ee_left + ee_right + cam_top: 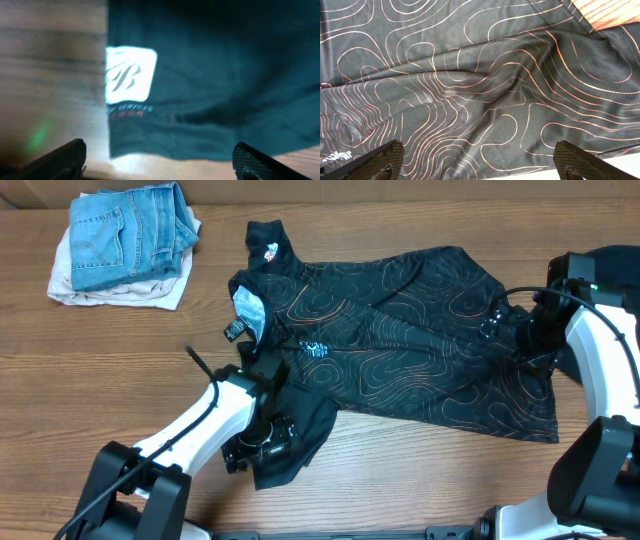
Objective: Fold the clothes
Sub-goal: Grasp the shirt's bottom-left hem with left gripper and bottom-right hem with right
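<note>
Left wrist view is blurred: the jersey (pixel 215 75) is a dark mass with one white logo patch (pixel 130 74), and the lettering beneath it is unreadable. Only the tips of the left fingers (pixel 62 157) show, wide apart and holding nothing. The right fingers (pixel 582 162) stand equally wide over contour-lined cloth. Overhead, the one jersey lies spread mid-bench (pixel 420 470), partly covered by two arms. One pile, blue denim (pixel 130 235) on pale cloth (pixel 160 285), sits at the far left corner.

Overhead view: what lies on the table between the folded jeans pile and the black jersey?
Nothing: in the overhead view only bare wooden table separates the jeans pile from the jersey.
</note>
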Controlling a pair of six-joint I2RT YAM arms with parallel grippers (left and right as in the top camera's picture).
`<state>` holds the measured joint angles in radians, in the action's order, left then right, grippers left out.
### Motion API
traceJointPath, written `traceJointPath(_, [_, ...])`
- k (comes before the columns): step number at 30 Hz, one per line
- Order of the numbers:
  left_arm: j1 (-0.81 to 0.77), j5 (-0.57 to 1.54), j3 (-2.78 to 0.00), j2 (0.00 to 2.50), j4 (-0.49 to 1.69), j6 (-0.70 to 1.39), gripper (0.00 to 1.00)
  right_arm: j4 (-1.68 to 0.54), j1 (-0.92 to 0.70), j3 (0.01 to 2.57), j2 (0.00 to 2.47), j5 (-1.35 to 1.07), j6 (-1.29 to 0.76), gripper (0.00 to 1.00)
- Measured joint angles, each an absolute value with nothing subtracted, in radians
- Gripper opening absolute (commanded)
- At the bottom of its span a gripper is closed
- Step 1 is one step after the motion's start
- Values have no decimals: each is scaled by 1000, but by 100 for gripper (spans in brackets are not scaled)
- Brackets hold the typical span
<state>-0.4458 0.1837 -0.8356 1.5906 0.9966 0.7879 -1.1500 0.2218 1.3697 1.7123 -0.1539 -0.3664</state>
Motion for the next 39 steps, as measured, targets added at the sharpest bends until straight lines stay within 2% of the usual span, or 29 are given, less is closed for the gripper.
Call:
traceJointPath(7, [-446,211,-741,1590,906,804,90,-1150,222,1370,1712,-153,-366,100])
traceJointPath(10, [-445,217,-725,1580,896,815,82,-1151,222,1370,1712,-153,-366,100])
traceJointPath(12, [-445,217,-716,1571,887,824,67,-1150,222,1370,1712,-153,-367,100])
traceJointPath(13, [-445,218,-711,1566,884,829,50,-1151,222,1370,1712,-154,-366,100])
traceJointPath(16, [-445,221,-704,1562,883,839,8,-1151,222,1370,1712,-153,-367,100])
traceJointPath(17, [-445,229,-703,1562,881,839,4,-1151,222,1370,1712,-154,-366,100])
traceJointPath(21, [-445,247,-704,1563,886,836,4,-1152,222,1370,1712,-154,-364,92])
traceJointPath(26, [-446,199,-828,1573,1032,835,4,-1217,233,1370,1712,-57,-482,94])
traceJointPath(31, [-445,138,-920,1570,1080,835,4,-1283,364,1368,1707,35,-572,94])
traceJointPath(39, [-446,118,-920,1570,1085,835,5,-1160,508,1175,1691,47,-642,94])
